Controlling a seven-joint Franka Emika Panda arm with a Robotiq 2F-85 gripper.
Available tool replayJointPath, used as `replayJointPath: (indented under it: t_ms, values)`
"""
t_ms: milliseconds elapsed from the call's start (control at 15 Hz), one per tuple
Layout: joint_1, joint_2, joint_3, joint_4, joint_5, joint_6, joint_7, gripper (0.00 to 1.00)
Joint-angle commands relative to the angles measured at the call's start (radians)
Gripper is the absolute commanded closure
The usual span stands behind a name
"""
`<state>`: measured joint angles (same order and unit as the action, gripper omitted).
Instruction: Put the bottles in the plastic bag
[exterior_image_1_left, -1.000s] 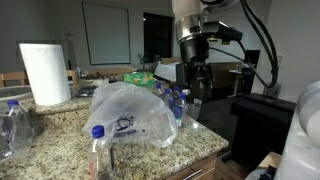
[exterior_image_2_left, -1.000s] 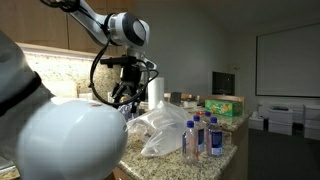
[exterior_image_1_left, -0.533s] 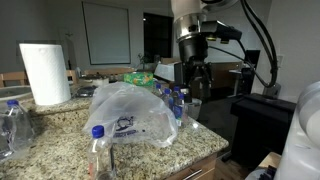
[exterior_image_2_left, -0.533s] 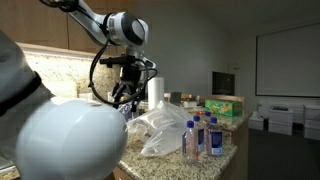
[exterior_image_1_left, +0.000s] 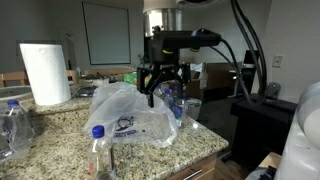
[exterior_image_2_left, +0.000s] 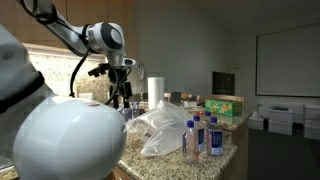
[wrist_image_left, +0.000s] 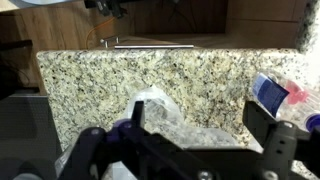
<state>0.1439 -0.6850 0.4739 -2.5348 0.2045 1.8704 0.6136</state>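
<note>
The plastic bag (exterior_image_1_left: 128, 112) lies crumpled on the granite counter, whitish with a blue logo; it also shows in the other exterior view (exterior_image_2_left: 158, 124). Several small bottles (exterior_image_1_left: 181, 101) with blue caps stand just behind it, in a cluster by the counter edge (exterior_image_2_left: 201, 136). One more bottle (exterior_image_1_left: 97, 150) stands at the front and another (exterior_image_1_left: 12, 122) at the far left. My gripper (exterior_image_1_left: 162, 92) hangs open above the bag's near side, holding nothing. In the wrist view the gripper (wrist_image_left: 197, 120) frames bag film (wrist_image_left: 160, 108), with a blue-capped bottle (wrist_image_left: 274, 94) at the right.
A white paper towel roll (exterior_image_1_left: 45, 72) stands at the back of the counter (exterior_image_1_left: 60, 125). A green box (exterior_image_2_left: 226, 105) sits beyond the bag. The counter's edge runs close past the bottle cluster, with a dark cabinet (exterior_image_1_left: 265, 115) beyond it.
The arm has swung sideways from above the bottle cluster to above the bag. The gripper stayed open. Bag and bottles have not moved.
</note>
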Motion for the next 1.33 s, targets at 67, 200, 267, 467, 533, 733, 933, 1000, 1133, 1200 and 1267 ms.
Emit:
replayJointPath:
  t_ms: [67, 200, 267, 467, 533, 733, 933, 1000, 1133, 1200, 1267]
  values:
    - [-0.017, 0.203, 0.077, 0.087, -0.042, 0.092, 0.147, 0.00]
    - [-0.005, 0.293, 0.044, 0.120, -0.021, 0.125, 0.126, 0.00]
    - [0.012, 0.337, 0.015, 0.141, 0.007, 0.139, 0.092, 0.00]
    - [0.058, 0.434, -0.019, 0.229, 0.044, 0.140, 0.079, 0.00]
    - [0.072, 0.462, -0.027, 0.253, 0.049, 0.145, 0.081, 0.00]
    - [0.122, 0.545, -0.030, 0.329, 0.068, 0.148, 0.084, 0.00]
    - [0.160, 0.596, -0.026, 0.364, 0.036, 0.140, 0.108, 0.00]
    - [0.170, 0.601, -0.030, 0.356, 0.042, 0.143, 0.105, 0.00]
    - [0.185, 0.609, -0.034, 0.334, 0.044, 0.171, 0.104, 0.00]
    - [0.190, 0.615, -0.035, 0.329, 0.044, 0.178, 0.109, 0.00]
    - [0.193, 0.618, -0.034, 0.317, 0.027, 0.199, 0.133, 0.00]
